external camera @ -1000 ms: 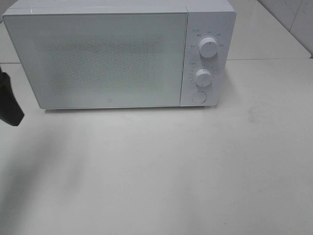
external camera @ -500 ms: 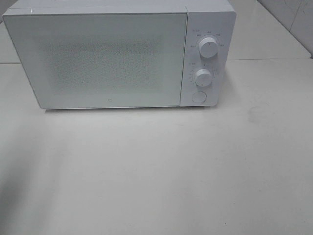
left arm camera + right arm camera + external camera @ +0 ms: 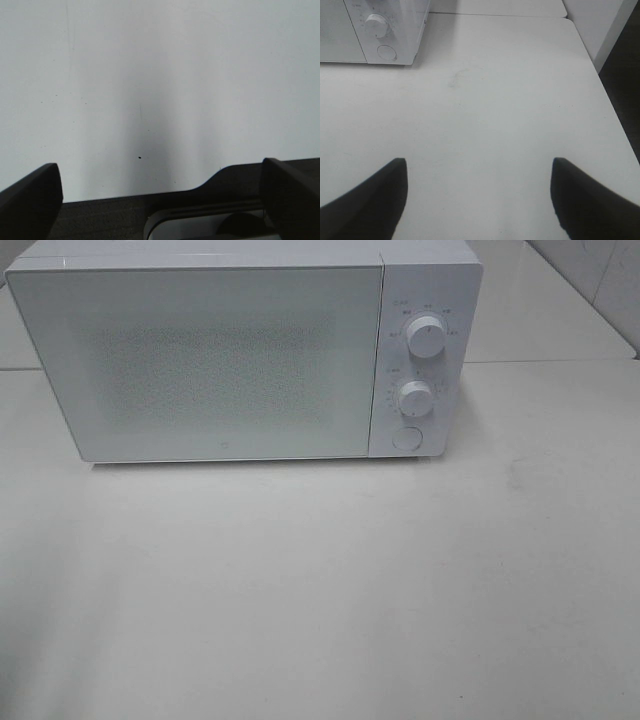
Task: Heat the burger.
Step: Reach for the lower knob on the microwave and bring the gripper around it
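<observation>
sitting shut on the table (image 3: pixel 320 590), a white microwave (image 3: pixel 230 350), contents hidden; left fingers (image 3: pixel 30 200) and right fingers (image 3: pixel 365 200) spread, empty

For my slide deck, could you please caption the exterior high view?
Closed white microwave with two dials and a round button on a pale table; burger not in view.
</observation>
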Action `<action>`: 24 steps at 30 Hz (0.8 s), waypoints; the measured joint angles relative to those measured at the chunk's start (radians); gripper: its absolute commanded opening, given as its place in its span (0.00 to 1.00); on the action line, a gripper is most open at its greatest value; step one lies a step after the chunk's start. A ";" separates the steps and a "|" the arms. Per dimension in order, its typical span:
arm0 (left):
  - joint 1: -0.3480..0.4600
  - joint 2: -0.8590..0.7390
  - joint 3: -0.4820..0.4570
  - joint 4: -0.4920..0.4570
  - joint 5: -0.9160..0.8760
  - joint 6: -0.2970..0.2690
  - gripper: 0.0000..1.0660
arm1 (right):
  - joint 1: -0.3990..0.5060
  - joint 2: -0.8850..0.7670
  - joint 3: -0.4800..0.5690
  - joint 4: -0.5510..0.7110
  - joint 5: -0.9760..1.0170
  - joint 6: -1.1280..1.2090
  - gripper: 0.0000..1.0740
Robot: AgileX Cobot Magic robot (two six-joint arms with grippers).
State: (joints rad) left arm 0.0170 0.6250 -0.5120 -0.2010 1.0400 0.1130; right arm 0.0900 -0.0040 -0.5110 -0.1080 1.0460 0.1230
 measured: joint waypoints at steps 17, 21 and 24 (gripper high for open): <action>0.000 -0.292 0.010 0.086 0.001 -0.085 0.95 | 0.000 0.000 0.000 0.000 0.000 0.000 0.70; 0.000 -0.392 0.010 0.086 0.001 -0.083 0.95 | 0.000 0.000 0.000 0.000 0.000 0.000 0.70; 0.000 -0.468 0.010 0.086 0.002 -0.082 0.95 | 0.000 0.000 0.000 0.000 0.000 0.000 0.70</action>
State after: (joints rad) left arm 0.0170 0.1570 -0.5020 -0.1150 1.0420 0.0310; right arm 0.0900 -0.0040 -0.5110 -0.1080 1.0460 0.1230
